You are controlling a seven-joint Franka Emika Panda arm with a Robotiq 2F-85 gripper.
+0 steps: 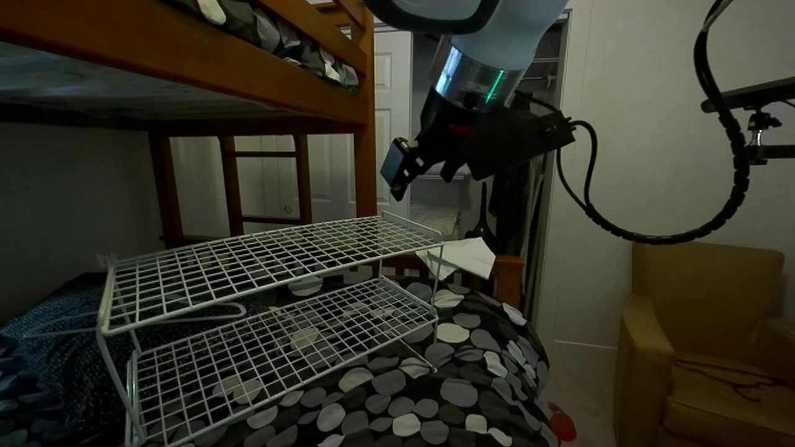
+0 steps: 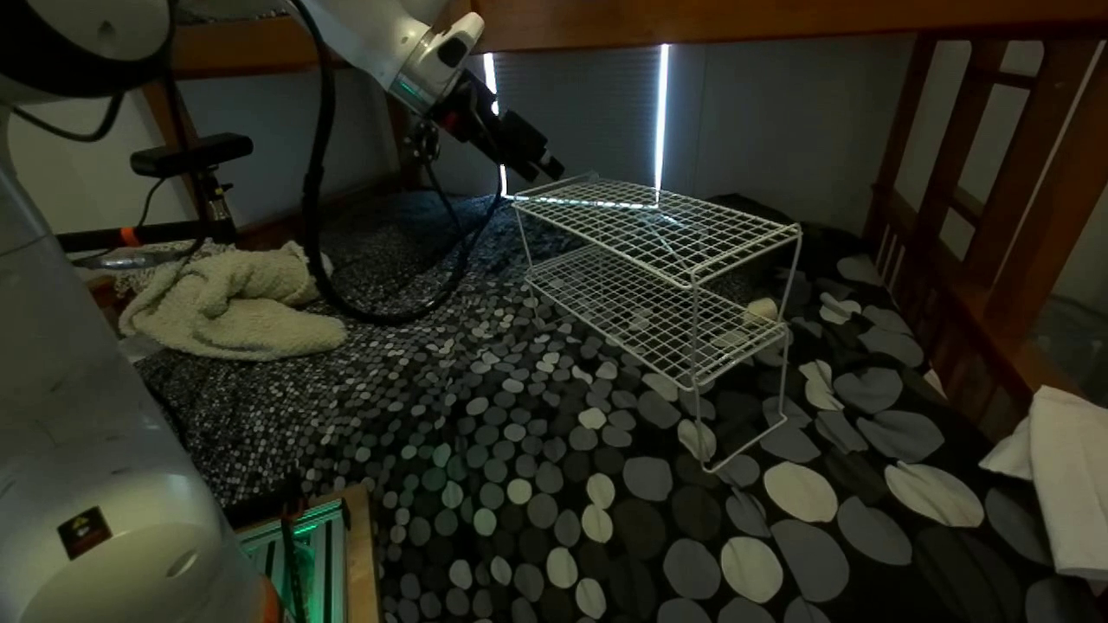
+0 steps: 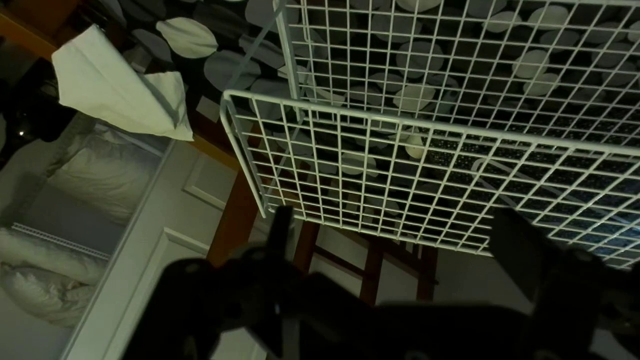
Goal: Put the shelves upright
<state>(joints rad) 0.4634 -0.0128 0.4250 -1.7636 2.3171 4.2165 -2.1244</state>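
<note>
The shelves, a white two-tier wire-grid rack (image 1: 267,261), stand on the patterned bed in both exterior views (image 2: 658,225). The mesh tiers lie one above the other, roughly flat, with the thin wire legs downward. One end's legs reach down to the bedding (image 2: 597,467). My gripper (image 1: 423,182) is held higher than the upper tier and appears apart from it; it also shows in an exterior view (image 2: 541,167). In the wrist view the fingers are spread wide (image 3: 395,212), with nothing between them. The upper tier's rail (image 3: 400,121) crosses the picture beyond the fingertips.
The brown bunk bed frame (image 1: 365,149) has its upper bunk overhead and a ladder (image 1: 302,180). A white cloth (image 1: 469,256) lies by the bed's end rail. A pale blanket (image 2: 234,303) lies near the robot base. A tan armchair (image 1: 702,292) stands beside the bed.
</note>
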